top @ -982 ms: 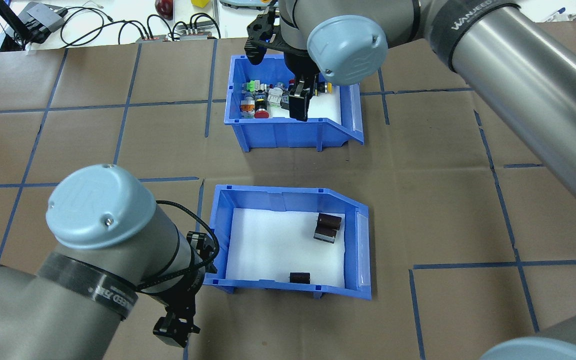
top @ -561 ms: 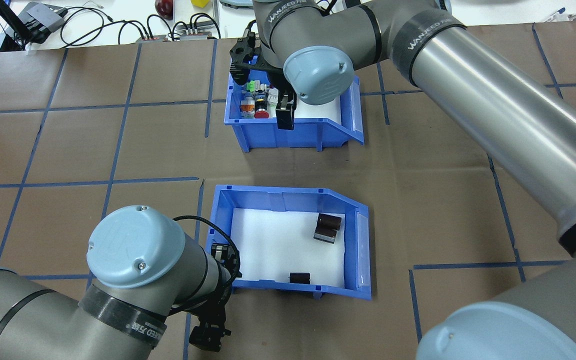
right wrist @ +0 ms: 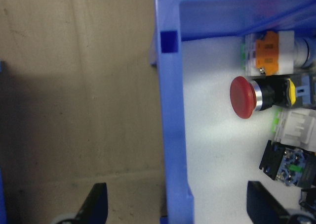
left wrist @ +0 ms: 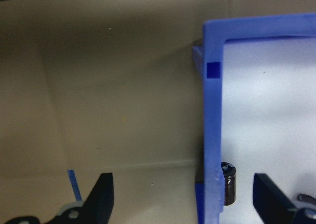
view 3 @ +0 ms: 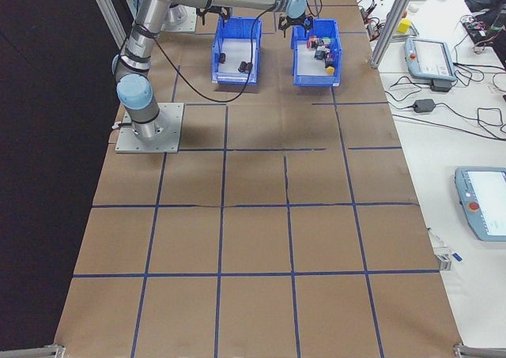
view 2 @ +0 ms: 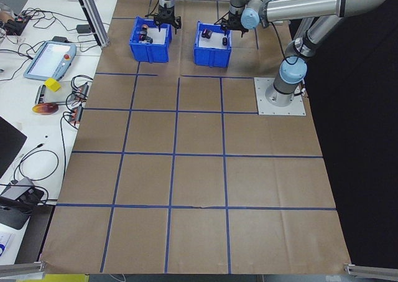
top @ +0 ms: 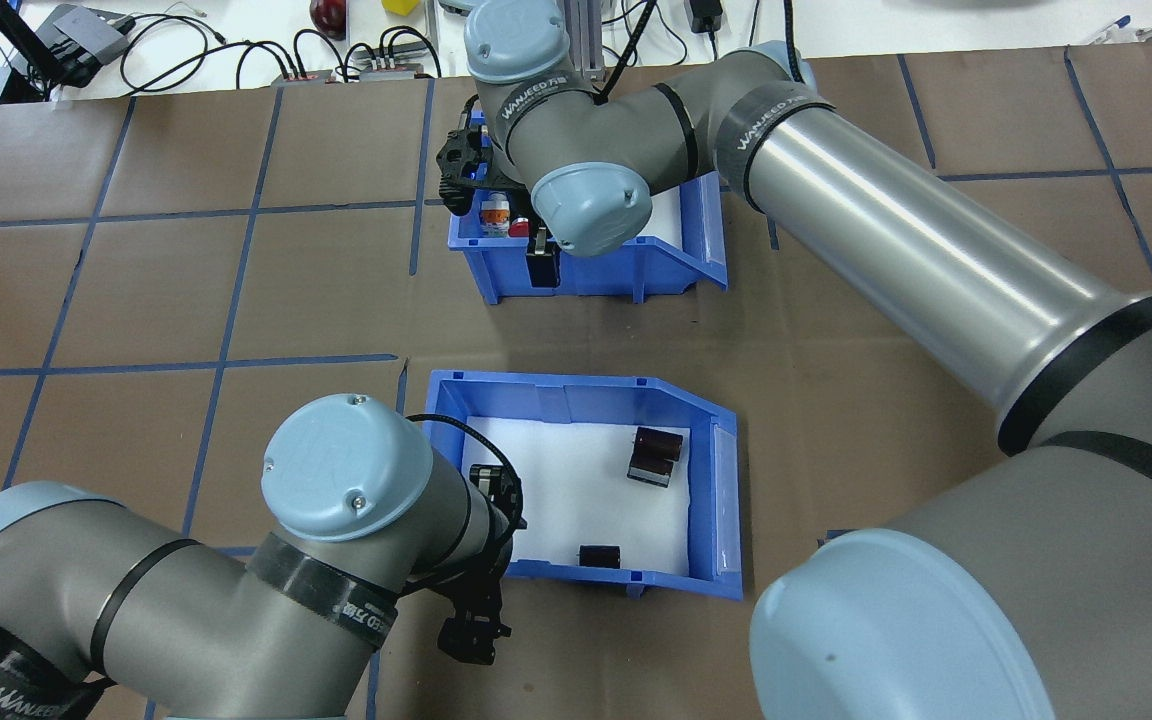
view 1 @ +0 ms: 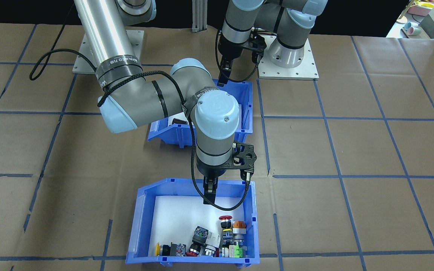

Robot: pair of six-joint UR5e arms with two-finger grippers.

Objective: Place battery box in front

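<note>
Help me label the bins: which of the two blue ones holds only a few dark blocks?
The battery box, the bin nearer the robot, beside the left claw. The farther bin holds colourful push-buttons instead.

2 blue bins: battery box (top: 726,480) and switch bin (view 1: 141,222). Battery box has 3 dark blocks (top: 654,456), 2 stacked/touching + 1 apart by the near wall. Switch bin holds approx 8-10 buttons/switches (view 1: 217,241), too clustered for exact count. 2 arms, 2 grippers: left gripper (top: 471,640), right gripper (view 1: 209,194).
</note>
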